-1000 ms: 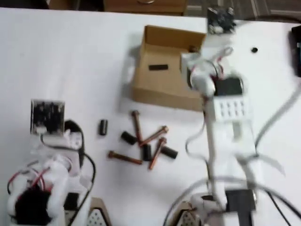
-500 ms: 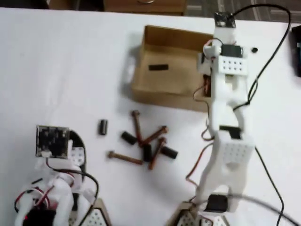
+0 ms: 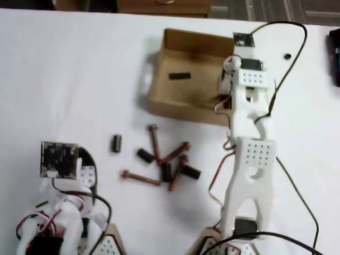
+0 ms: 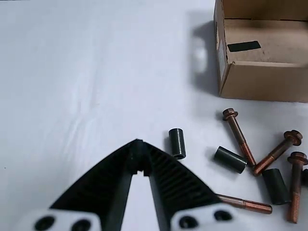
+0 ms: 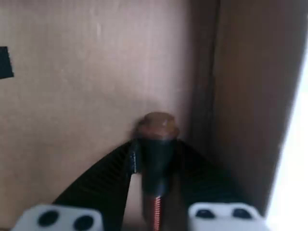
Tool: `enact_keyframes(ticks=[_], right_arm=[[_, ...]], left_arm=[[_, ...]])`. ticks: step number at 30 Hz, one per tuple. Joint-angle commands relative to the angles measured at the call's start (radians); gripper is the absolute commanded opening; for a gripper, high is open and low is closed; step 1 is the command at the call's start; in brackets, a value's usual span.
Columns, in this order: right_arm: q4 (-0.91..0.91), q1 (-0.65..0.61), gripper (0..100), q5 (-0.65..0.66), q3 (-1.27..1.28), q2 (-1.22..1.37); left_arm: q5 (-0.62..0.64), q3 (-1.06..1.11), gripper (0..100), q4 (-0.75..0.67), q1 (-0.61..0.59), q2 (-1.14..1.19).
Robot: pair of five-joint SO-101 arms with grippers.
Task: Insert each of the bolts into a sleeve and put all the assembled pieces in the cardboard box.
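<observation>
My right claw (image 5: 156, 153) pinches a black sleeve (image 5: 155, 169), copper bolt (image 5: 157, 125) through it, inside the cardboard box (image 5: 72, 96): wall just beside, bare floor opposite.

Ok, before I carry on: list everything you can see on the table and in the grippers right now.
Brown cardboard box: one, brown, open-topped, at the far middle of the table.
Flat black strip: one, black, on the box floor.
Copper-coloured metal bolts: four loose, copper, clustered in front of the box.
Black cylindrical sleeves: four loose, black, three among the bolts, one apart toward the left arm's side.
Assembled bolt-in-sleeve piece: one, copper and black, inside the box beside a wall.
Small dark object: one, black, on the table beyond the box's right side.
White table: one, white.
Left gripper: black fingers, shut, empty, near the lone sleeve.
Right gripper: black fingers, shut on the assembled piece.
</observation>
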Motion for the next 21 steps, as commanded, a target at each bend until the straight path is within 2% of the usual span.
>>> enact_keyframes(ticks=[1,5,16,21], right_arm=[[0.030,0.013,20.8,0.005,-0.054,-0.015],[0.114,0.013,22.7,0.005,-0.149,-0.015],[0.406,-0.002,22.7,0.003,-0.637,-0.016],[0.409,-0.010,22.7,0.003,-0.744,-0.102]], left_arm=[[-0.006,0.001,2,0.006,0.006,-0.025],[-0.006,0.001,2,0.006,0.008,-0.025],[-0.006,0.004,2,0.006,0.003,-0.025],[-0.006,0.033,2,-0.002,0.002,-0.025]])
